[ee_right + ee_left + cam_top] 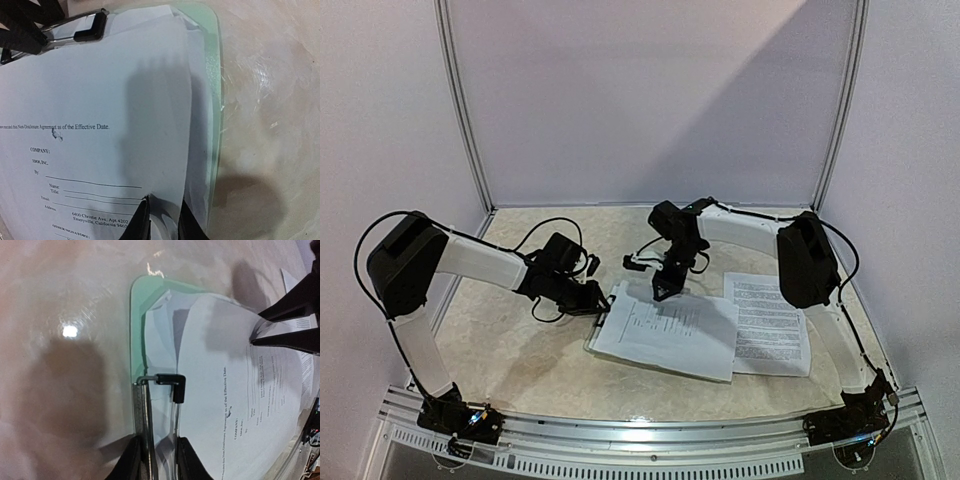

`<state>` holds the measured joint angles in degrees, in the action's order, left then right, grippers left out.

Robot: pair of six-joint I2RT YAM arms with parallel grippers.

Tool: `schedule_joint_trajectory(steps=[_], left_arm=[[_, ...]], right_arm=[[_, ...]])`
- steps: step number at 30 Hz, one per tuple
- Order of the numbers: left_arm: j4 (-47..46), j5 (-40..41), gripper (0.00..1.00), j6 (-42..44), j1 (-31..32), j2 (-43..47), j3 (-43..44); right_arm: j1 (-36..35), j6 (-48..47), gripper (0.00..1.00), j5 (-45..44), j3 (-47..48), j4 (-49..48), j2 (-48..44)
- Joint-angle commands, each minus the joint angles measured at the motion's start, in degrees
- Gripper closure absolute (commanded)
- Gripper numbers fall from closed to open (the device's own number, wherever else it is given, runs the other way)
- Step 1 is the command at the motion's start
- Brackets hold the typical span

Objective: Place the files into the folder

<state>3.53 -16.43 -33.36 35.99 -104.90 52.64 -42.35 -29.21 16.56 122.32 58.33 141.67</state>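
1. While the clip (172,385) is clamped in the shut left gripper (159,445), pressure should be held so that its mouth is kept open.
2. A side edge of the files (100,100), some way from the clip, is seen between the jaws of the right gripper (162,215); whether it is pinched cannot be told.
3. The files are laid on the folder (215,75), rumpled beside the clip; their tops should be slid squarely under the clip before it is released.
4. A loose sheet (768,325) is left on the table (520,350), well apart from the clip.
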Motion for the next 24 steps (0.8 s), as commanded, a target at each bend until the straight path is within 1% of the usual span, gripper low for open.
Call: schedule_joint_trajectory(steps=[1,4,7,10,12,15,20,24], left_arm=[[4.6,-3.5,1.0,-0.9,0.7,-1.7,-2.7],[4.4,-3.6,1.0,-0.8,0.7,-2.0,-2.6],[4.1,-3.6,1.0,-0.9,0.7,-2.3,-2.6],[3.9,-3.7,1.0,-0.9,0.7,-2.4,-2.8],[3.9,-3.7,1.0,-0.9,0.7,-2.3,-2.9],[3.7,-3.7,1.0,-0.8,0.6,-2.3,-3.3],[3.3,-3.9,1.0,-0.6,0.5,-2.9,-3.3],[3.3,-4.0,1.0,-0.6,0.5,-3.2,-2.9]], right_arm=[[-1.4,1.2,0.81,-0.9,1.1,-1.4,0.9],[-1.7,2.5,0.79,0.2,1.1,-2.6,-1.1],[-2.1,3.2,0.71,-0.5,1.3,-3.4,-1.8],[-2.1,3.7,0.67,-1.0,1.3,-3.5,-1.7],[-2.1,3.9,0.62,-1.2,1.7,-3.0,-1.8],[-2.1,4.3,0.49,-2.3,2.0,-3.4,-3.8],[-2.1,4.5,0.35,-3.5,1.9,-4.4,-9.1],[-2.1,5.3,0.33,-0.8,1.6,-3.7,-10.8]])
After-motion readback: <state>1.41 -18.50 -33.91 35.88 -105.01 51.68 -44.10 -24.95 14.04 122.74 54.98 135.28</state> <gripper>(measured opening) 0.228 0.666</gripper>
